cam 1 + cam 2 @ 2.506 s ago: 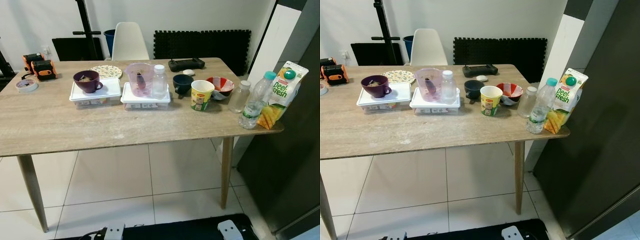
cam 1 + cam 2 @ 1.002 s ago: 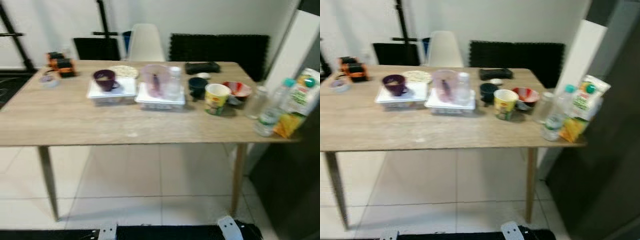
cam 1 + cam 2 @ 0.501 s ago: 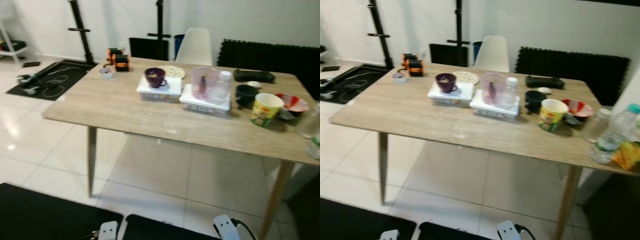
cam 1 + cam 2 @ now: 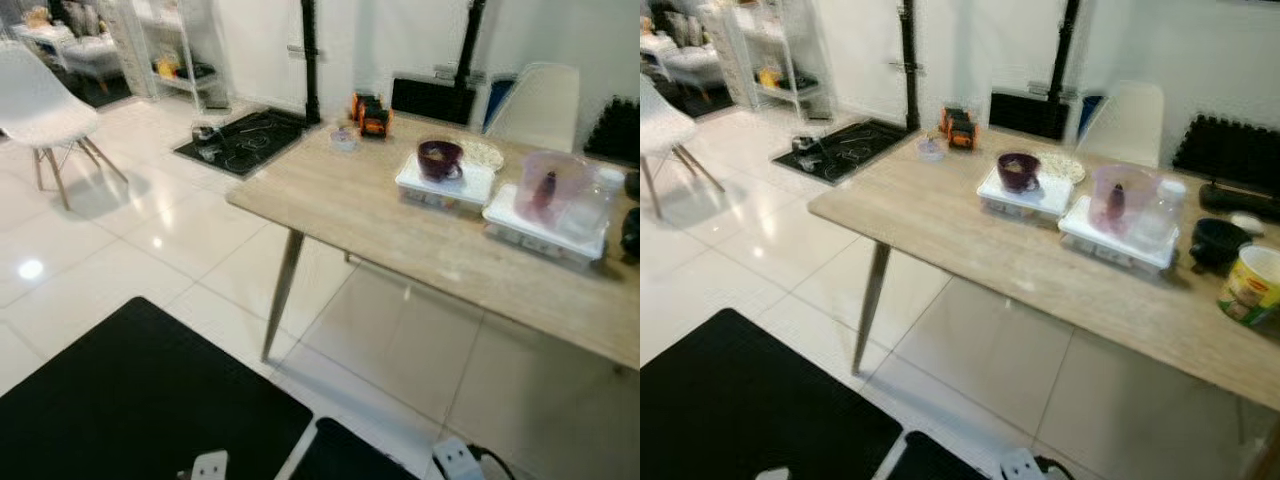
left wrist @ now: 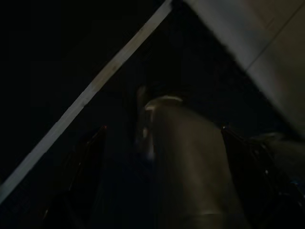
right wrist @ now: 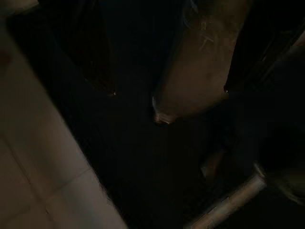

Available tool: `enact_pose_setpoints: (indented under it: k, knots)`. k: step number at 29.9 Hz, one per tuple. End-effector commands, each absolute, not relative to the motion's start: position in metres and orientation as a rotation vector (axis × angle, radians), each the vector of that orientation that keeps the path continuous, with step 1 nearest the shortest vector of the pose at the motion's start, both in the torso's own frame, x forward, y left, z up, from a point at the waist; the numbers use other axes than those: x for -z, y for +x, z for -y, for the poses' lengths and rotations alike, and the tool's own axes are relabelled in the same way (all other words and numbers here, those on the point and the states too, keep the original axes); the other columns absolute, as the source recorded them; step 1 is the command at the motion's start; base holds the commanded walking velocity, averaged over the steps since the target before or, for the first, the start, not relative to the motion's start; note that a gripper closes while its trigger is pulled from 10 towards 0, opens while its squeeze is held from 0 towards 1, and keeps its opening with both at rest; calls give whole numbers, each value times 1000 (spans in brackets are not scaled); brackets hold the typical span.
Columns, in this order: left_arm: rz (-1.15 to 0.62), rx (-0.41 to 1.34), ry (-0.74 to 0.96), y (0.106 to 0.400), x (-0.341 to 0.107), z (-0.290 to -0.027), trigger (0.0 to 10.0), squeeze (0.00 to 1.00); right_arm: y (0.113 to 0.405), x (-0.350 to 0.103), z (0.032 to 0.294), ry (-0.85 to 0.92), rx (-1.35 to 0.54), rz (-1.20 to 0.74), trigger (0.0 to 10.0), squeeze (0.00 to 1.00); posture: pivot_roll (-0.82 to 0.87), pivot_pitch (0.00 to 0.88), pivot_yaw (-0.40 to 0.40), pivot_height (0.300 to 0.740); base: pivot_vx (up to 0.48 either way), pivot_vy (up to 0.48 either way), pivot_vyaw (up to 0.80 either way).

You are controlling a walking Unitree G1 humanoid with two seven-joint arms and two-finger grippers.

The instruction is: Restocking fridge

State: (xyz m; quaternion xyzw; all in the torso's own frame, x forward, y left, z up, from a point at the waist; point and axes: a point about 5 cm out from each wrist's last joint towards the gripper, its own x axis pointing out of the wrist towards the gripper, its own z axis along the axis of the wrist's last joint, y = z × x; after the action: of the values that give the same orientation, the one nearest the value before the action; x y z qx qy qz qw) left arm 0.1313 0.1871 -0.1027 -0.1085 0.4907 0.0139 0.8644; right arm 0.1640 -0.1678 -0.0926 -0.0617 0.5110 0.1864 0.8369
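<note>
The whole scene has slid toward the robot's right since half a second ago: the camera has swung left, so the juice carton and water bottles once at the worktop's right end are out of frame, while a white chair [image 4: 40, 105] and a glossy tiled floor [image 4: 150, 240] have come in on the left. The things themselves lie as before.

From left to right on the wooden worktop [image 4: 940, 215]: a roll of tape, an orange-and-black device [image 4: 959, 126], a purple mug [image 4: 1018, 171] on a white box [image 4: 1025, 195], a pink measuring jug [image 4: 1117, 198] and a clear bottle on a second white box [image 4: 1117, 238], a dark cup [image 4: 1216, 241], then a yellow cup [image 4: 1252, 284] at the right edge.

Both arms hang low in shade. The left gripper [image 5: 162, 157] and right gripper [image 6: 167, 71] each show two dark fingers over a black mat [image 4: 130, 400], jaws apart and holding nothing.
</note>
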Motion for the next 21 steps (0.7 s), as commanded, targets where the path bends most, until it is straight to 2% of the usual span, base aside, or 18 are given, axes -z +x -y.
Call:
enact_pose_setpoints:
  k: [1,6,10,21]
  knots:
    - [-1055,-10,-228,126,105,-181,10000,0,158,94,175,-132,-377,-1102,10000,0,-33,0,-44,740,0,0,788]
    - [-1056,-8,-224,127,105,-181,10000,0,158,95,176,-139,-364,-1108,10000,0,-33,0,-46,740,0,0,793]
    - [-1053,12,-216,128,105,-181,10000,0,158,95,177,-116,-340,-1111,10000,0,-34,0,-46,740,0,0,0]
    - [-1062,18,-190,126,105,-183,10000,0,158,95,177,-105,-335,-1113,10000,0,-38,0,-45,740,375,0,0]
